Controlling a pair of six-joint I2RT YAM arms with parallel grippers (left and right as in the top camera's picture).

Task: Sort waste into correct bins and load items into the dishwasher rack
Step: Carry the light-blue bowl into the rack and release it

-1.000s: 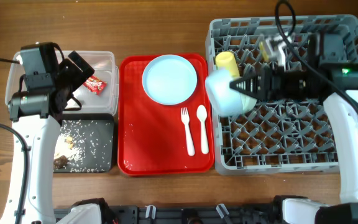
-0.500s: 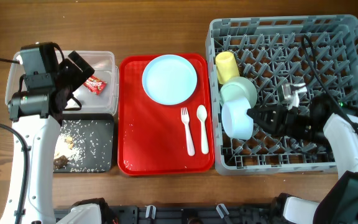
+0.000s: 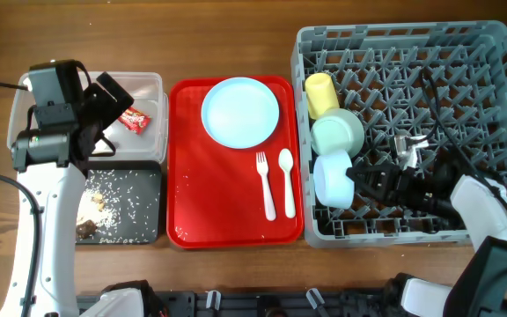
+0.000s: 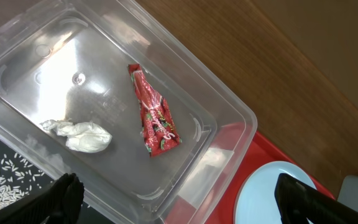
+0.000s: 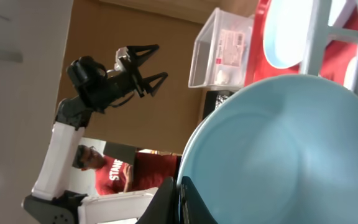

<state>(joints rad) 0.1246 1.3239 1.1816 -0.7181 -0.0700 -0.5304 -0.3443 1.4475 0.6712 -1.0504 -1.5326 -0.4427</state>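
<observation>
Underneath, wooden table (image 3: 236, 35); left jaws open, empty; right jaws seemingly grip pale blue bowl (image 3: 333, 179).

Tilted pale blue bowl (image 3: 334, 180) — in rack (image 3: 487, 40).

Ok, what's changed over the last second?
The right gripper carried the pale blue bowl from the left-middle of the dishwasher rack toward its front-left corner, lowering it onto its side beside the pale green bowl. It still appears to pinch the rim. The left gripper, plate, fork, spoon and yellow cup have not moved.
</observation>
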